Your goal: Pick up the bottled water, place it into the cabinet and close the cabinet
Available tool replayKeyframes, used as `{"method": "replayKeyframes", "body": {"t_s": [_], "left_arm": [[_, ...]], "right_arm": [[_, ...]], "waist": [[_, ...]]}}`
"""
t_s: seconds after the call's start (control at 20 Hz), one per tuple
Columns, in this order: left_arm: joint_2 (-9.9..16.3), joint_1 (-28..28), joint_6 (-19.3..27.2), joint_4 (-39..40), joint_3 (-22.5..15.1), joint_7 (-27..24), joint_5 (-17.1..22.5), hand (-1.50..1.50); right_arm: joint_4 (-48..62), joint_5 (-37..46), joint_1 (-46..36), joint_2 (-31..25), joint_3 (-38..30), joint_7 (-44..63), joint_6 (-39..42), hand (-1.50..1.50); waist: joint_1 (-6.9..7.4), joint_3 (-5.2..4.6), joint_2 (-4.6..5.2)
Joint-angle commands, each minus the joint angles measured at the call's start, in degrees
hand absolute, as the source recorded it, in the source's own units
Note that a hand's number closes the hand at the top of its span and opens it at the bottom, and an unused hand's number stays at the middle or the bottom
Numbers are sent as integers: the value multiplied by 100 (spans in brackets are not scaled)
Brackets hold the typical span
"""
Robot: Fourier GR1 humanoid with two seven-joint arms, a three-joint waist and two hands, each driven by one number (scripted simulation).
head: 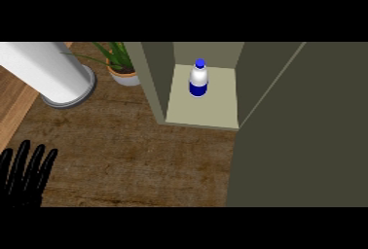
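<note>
Head view shows the cabinet (159, 82) standing on the brown counter (137, 155), near the counter's far edge, with its inside open to the view. The bottled water (199, 79) stands upright on the pale shelf (205, 109) inside the cabinet, toward the back of the shelf, with its blue cap on top and a blue band around its lower part. It touches no wall of the cabinet. The large dark olive panel (302, 136) at the right side is probably the cabinet door, standing open. Left of the cabinet, a potted plant (120, 65) is just beside its wall, and a white cylinder on a round base (50, 73) stands at the far left corner. The left hand (25, 177) rests at the near left corner, fingers straight and spread, pointing up, holding nothing. The right hand does not appear.
</note>
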Motion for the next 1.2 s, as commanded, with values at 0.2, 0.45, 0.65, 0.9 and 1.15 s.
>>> {"method": "replayKeyframes", "body": {"t_s": [0.2,0.45,0.65,0.9,1.15], "left_arm": [[381,169,-602,-53,299,-3,216,-150],[461,197,-762,-151,363,-25,250,-150],[566,179,-860,-20,414,33,254,-150],[688,55,-986,-53,470,109,289,-150],[749,119,-1065,13,520,126,322,-150]], "right_arm": [[-331,254,-840,-66,1172,865,205,150],[-167,144,-1211,-92,1124,1049,100,150],[-46,164,-1622,-111,967,1150,47,150],[-142,314,-2228,-546,670,1252,353,-150],[-86,136,-2707,-484,584,1306,240,150]], "waist": [[402,-14,123],[638,-32,159],[744,-50,219],[928,-86,203],[1003,-88,191]]}}
